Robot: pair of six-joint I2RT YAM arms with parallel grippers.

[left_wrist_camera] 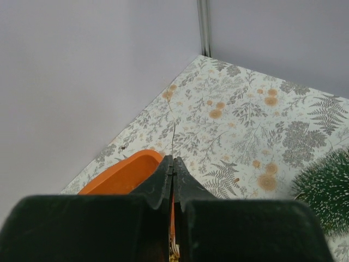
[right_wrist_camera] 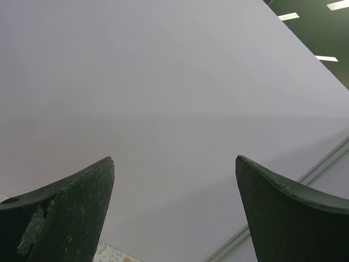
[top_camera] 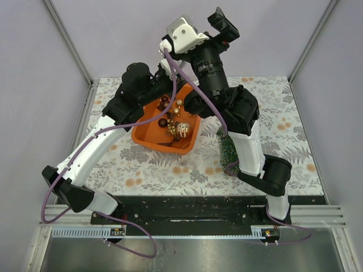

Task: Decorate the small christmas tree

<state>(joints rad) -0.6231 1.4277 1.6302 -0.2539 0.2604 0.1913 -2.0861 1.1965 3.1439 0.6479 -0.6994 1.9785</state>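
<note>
right of orange tub (top_camera: 146,135), small christmas tree (top_camera: 227,146); left end effector (left_wrist_camera: 173,161) closed

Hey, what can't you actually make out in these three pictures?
- small christmas tree: top view, the right arm covers one side; left wrist view, cut off by the right edge.
- orange tub: top view, both arms hide its far end; baubles too small to count.
- left gripper: shut; whether it pinches anything is hidden by its own fingers.
- right gripper: open; its camera shows mostly wall.
</note>
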